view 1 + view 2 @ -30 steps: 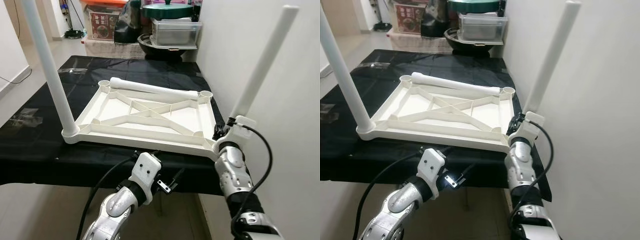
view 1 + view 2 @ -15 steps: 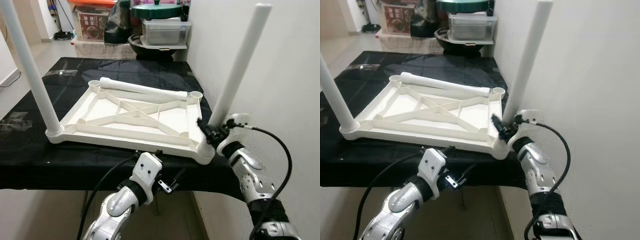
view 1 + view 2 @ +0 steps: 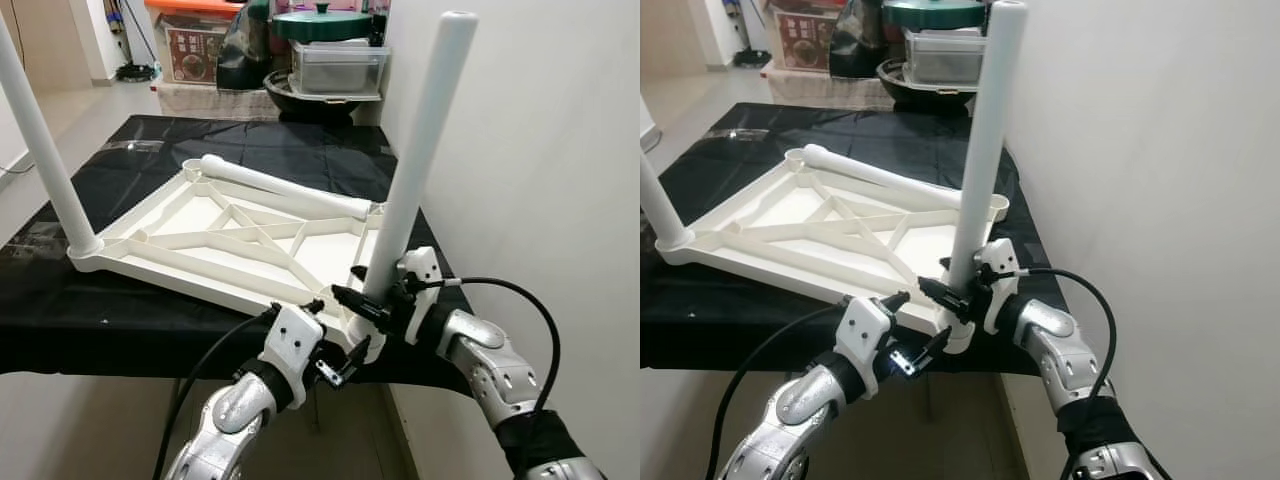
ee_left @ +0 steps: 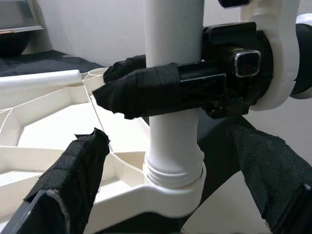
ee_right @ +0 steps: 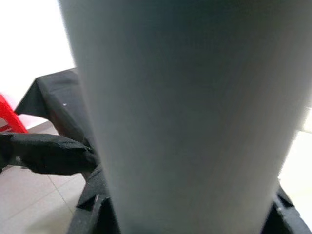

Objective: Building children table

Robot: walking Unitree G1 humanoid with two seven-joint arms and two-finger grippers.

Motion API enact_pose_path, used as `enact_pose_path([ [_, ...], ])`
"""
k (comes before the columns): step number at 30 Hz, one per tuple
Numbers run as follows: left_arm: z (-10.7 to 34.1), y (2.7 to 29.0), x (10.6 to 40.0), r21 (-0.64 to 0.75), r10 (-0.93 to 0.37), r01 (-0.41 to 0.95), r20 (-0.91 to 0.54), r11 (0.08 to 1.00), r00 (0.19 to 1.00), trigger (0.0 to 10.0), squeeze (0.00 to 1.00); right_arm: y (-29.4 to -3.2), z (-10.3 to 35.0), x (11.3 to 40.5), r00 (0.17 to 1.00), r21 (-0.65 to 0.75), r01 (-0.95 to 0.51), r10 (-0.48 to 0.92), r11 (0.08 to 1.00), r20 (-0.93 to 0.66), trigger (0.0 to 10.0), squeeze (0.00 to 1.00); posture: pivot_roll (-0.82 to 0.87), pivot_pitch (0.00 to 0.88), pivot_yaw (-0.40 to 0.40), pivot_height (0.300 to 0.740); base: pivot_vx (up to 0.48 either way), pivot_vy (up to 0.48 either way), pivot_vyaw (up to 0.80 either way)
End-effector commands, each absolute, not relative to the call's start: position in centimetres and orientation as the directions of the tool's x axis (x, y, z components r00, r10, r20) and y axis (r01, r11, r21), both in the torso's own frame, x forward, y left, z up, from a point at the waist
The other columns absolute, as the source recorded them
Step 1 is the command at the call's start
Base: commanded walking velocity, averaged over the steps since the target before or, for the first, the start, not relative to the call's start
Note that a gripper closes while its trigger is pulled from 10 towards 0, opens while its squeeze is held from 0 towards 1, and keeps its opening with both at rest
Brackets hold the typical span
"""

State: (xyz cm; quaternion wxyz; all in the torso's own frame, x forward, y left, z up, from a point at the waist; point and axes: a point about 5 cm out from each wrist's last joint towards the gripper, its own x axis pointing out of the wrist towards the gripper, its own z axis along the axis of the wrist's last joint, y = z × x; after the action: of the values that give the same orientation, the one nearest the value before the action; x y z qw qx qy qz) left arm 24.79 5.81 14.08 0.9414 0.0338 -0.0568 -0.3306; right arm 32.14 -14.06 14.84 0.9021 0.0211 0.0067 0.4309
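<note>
Right gripper (image 3: 372,305) clamps upright leg (image 3: 415,160) at tabletop (image 3: 240,250) near corner; left gripper (image 3: 335,350) spread wide just below, loose leg (image 3: 285,185) along far edge.

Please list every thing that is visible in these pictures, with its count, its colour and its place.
table top: one, white, upside down on the black cloth, ribs facing up.
standing legs: two, white; near right leg in the corner socket beside the wall, near left leg in the near left corner.
loose leg: one, white, lying across the far edge of the table top.
black cloth: one, covers the work table.
clear box: one, behind the table, a green lid above it.
cardboard box: one, far left, behind the table.
wall: white, on the right.
right gripper: shut on the near right leg, low.
left gripper: open, below that corner.
</note>
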Motion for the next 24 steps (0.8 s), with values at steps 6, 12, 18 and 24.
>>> enact_pose_path([
  [6,13.8,5.7,24.7,0.096,-0.632,0.626,0.072,0.774,0.771,10.0,0.0,-14.6,14.8,33.7,0.771,0.049,-0.636,0.637,0.77,-0.004,0.0,0.0,0.17,0.0,-0.092,0.74,0.0,0.0,0.0],
  [12,13.8,5.7,24.7,0.096,-0.632,0.625,0.072,0.775,0.772,10.0,0.0,-18.1,14.3,36.0,0.98,0.059,-0.188,0.191,0.98,-0.049,0.0,0.0,0.17,0.0,-0.094,0.74,0.0,0.0,0.0],
  [18,13.8,5.7,24.7,0.097,-0.632,0.625,0.072,0.774,0.772,10.0,0.0,-21.4,13.8,36.3,0.975,0.143,0.213,-0.201,0.966,-0.096,0.0,0.0,0.17,0.0,-0.094,0.74,0.0,0.0,0.0],
  [24,13.7,5.7,24.7,0.096,-0.631,0.625,0.071,0.775,0.772,10.0,0.0,-23.4,13.4,35.3,0.868,0.16,0.496,-0.483,0.853,-0.118,0.0,0.0,0.17,0.0,-0.093,0.74,0.0,0.0,0.0],
])
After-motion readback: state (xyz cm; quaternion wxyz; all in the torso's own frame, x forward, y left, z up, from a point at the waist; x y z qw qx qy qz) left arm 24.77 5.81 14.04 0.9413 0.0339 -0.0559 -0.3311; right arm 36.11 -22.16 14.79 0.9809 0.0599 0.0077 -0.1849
